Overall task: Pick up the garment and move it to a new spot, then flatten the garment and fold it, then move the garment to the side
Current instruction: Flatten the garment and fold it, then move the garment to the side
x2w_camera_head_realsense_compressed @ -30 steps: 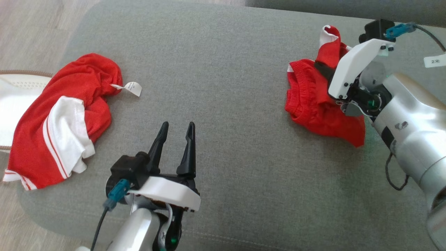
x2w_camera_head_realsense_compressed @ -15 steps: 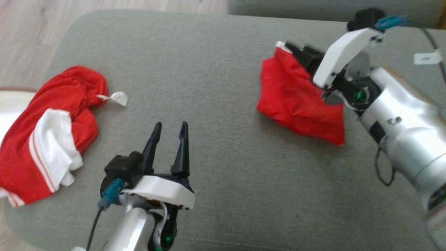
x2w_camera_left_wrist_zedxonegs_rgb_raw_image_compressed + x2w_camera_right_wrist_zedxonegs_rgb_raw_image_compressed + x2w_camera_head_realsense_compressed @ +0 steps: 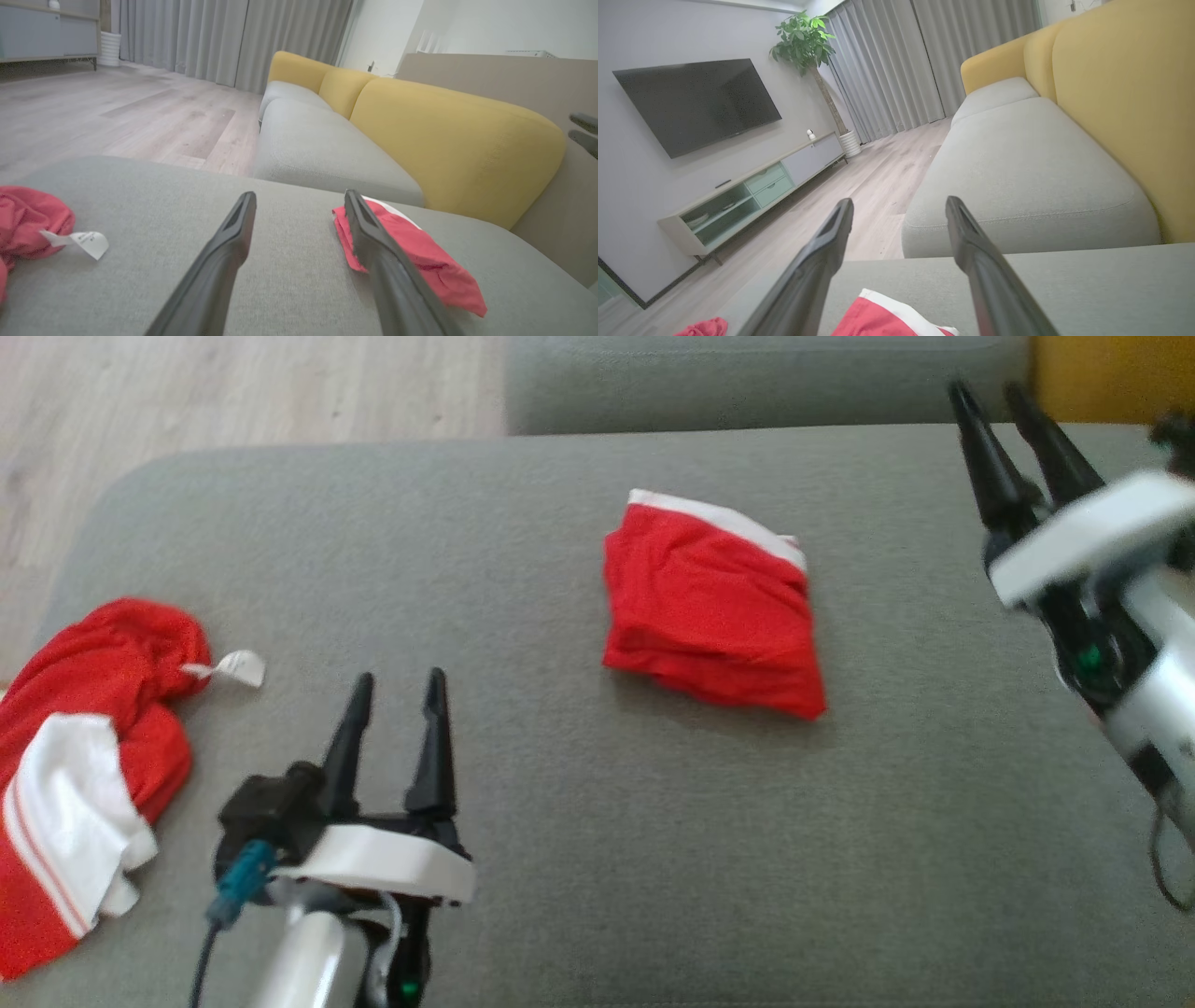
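The garment (image 3: 709, 602), red with a white band along its far edge, lies folded in a flat square near the middle of the grey cushion (image 3: 523, 859), with nothing holding it. It also appears as the garment (image 3: 420, 256) and the garment (image 3: 882, 319). My right gripper (image 3: 985, 390) is open, raised well to the garment's right; its fingers frame the room in the right wrist view, right gripper (image 3: 899, 201). My left gripper (image 3: 400, 678) hovers open over the cushion, left of and nearer than the garment, left gripper (image 3: 300, 196), holding nothing.
A second red and white garment (image 3: 84, 756) with a white tag (image 3: 233, 667) lies crumpled at the cushion's left edge. A grey sofa seat (image 3: 317, 149) with yellow backrests (image 3: 458, 140) stands beyond, wooden floor (image 3: 233, 392) to the far left.
My right gripper has opened, let go of the garment and drawn back up to the right. The garment now lies folded flat. The head camera has shifted; my left gripper has moved slightly.
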{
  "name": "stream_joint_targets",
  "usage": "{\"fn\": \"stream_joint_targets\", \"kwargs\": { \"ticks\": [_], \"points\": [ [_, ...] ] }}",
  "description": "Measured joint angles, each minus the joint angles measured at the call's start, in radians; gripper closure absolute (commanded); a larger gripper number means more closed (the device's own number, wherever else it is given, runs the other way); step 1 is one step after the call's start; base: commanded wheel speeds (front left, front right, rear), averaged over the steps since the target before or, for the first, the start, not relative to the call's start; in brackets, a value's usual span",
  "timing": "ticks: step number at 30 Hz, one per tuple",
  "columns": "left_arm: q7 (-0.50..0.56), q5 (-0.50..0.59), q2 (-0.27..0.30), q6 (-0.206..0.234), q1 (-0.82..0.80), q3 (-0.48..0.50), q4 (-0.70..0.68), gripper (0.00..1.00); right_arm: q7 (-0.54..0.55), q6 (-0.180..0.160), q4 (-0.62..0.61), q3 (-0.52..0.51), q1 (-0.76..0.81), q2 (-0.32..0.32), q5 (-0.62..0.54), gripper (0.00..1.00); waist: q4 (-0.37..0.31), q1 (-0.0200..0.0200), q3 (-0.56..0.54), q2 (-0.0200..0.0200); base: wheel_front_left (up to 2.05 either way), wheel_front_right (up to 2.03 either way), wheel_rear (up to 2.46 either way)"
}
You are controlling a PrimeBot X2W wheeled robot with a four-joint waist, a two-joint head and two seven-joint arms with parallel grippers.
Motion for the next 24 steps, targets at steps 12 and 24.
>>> {"fn": "stream_joint_targets", "kwargs": {
  "ticks": [12, 24],
  "points": [
    [0.0, 0.124, -0.001, -0.028, 0.046, 0.111, -0.035, 0.0, -0.018, 0.0, -0.355, -0.596, 0.577, 0.048, -0.578, 0.0, -0.092, 0.0, -0.039, 0.0, 0.0, 0.0, 0.0],
    [0.0, 0.196, -0.001, -0.058, 0.102, 0.169, 0.006, 0.0, -0.018, 0.0, -0.492, -0.828, 0.903, 0.276, -0.91, 0.0, -0.1, 0.0, -0.063, 0.0, 0.0, 0.0, 0.0]
  ]
}}
